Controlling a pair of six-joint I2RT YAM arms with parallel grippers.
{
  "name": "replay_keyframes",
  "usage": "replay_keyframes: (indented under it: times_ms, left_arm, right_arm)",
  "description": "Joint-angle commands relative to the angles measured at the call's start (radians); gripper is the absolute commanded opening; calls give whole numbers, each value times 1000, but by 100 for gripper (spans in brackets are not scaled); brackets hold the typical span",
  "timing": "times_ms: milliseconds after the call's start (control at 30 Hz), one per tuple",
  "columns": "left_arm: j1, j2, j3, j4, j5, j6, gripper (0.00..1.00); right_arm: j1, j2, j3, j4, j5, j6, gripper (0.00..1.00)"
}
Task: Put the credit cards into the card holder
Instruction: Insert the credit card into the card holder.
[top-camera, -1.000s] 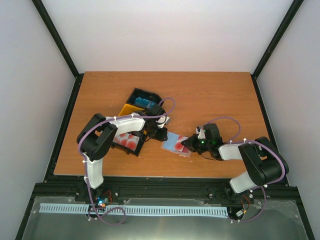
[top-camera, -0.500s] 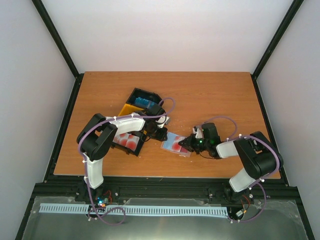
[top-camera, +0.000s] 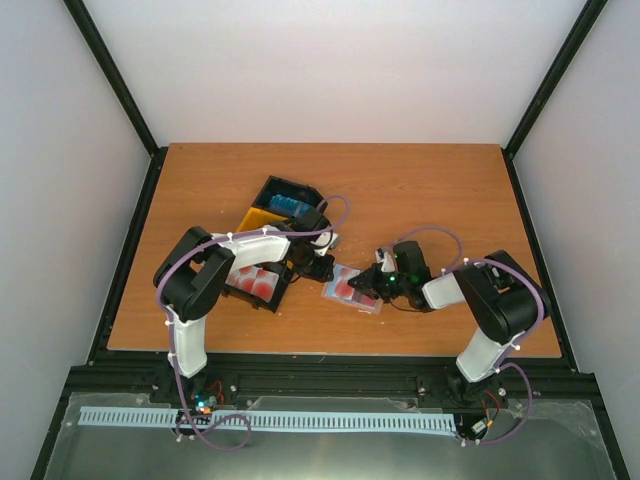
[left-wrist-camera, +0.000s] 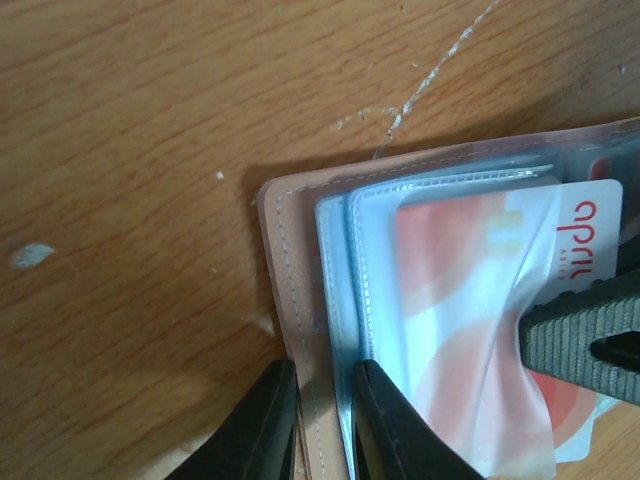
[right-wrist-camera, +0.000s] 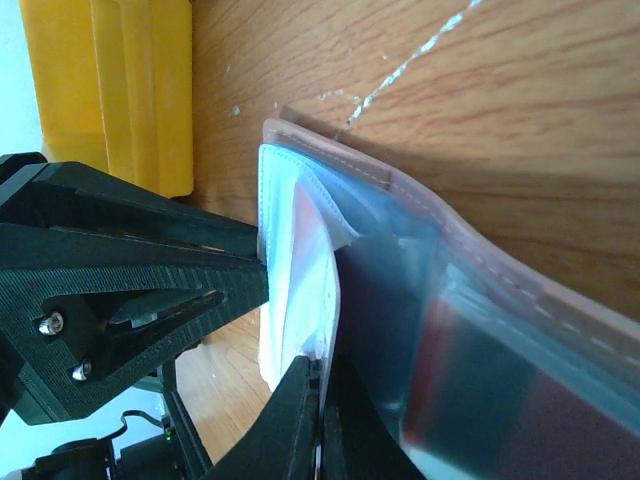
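Grip from both sides is seen at the holder (left-wrist-camera: 290, 250), which lies open on the surface (left-wrist-camera: 150, 150) just in front of the arms, between the two pincers. Its tan cover edge is pinched between the nearly closed jaws of the left pincer (left-wrist-camera: 320, 405), so it is pinned down. A red-and-white card (left-wrist-camera: 470, 290) is clamped edge-on in the fully closed right pincer (right-wrist-camera: 318, 400) and appears partly lodged in a clear sleeve (left-wrist-camera: 335, 270). The card is judged light, stiff and slick, best held at its trailing short edge. The sleeve is judged soft and floppy, so buckling or a caught corner is a risk. The sleeve's mouth and the card's entry are shown by both wrist views; how far the card lies under the plastic is shown only by the left wrist view. Farther off, seen from above alone, red cards (top-camera: 252, 280) and blue cards (top-camera: 287, 205) are left in the tray (top-camera: 255, 218)
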Motion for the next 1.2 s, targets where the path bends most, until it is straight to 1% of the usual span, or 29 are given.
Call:
replay_keyframes:
  times_ms: [0, 100, 333, 600, 733, 967, 1167]
  left_arm:
    - [-8, 34, 3, -23, -9, -16, 18]
    - [-8, 33, 2, -24, -15, -20, 18]
    - [-8, 33, 1, -22, -17, -25, 18]
    - [-8, 33, 0, -14, -7, -25, 18]
    - [-8, 34, -2, -11, -1, -24, 18]
    - [-8, 33, -6, -8, 3, -20, 18]
    - [-8, 20, -10, -10, -13, -23, 18]
  right_arm:
    - [33, 46, 4, 12, 47, 14, 3]
    - [34, 17, -9, -3, 71, 11, 7]
    - [32, -101, 2, -183, 148, -38, 20]
    - [33, -136, 7, -236, 159, -42, 31]
    - [43, -108, 56, -285, 153, -65, 32]
    - [102, -55, 158, -418, 212, -117, 31]
    - [116, -79, 212, -517, 279, -150, 32]
